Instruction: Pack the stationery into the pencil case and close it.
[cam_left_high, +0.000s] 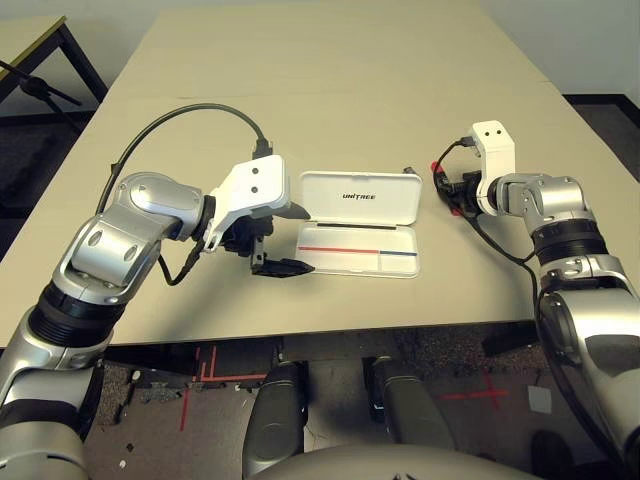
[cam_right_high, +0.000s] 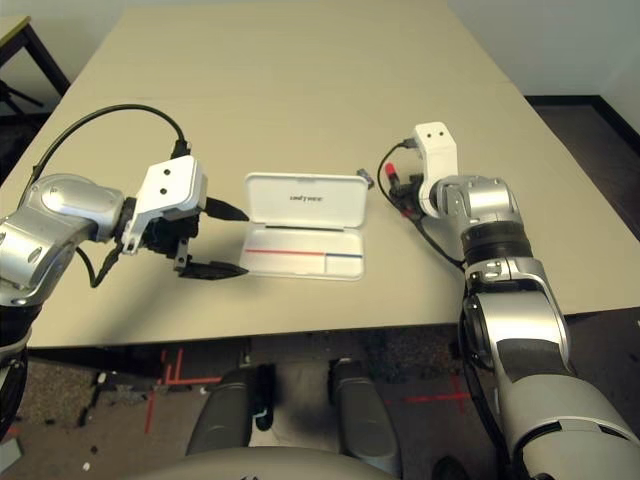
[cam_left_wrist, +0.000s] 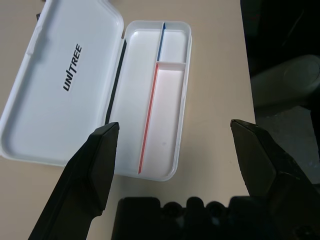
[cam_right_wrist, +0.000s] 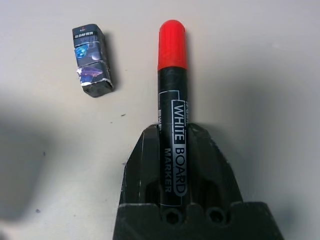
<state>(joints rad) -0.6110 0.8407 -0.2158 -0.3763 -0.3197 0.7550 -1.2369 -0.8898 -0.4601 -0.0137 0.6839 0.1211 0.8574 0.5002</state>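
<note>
1. Gripping the marker around its black barrel, the fingers of my right gripper closed on both sides; it lies right of the case, red cap pointing away from my palm.
2. I judge it light, stiff and rather slick, so mid-barrel is the place to hold.
3. My left gripper is spread wide and empty beside the open pencil case.
4. The case's thin walls and raised lid could catch the marker; bare table beyond gives me room.
</note>
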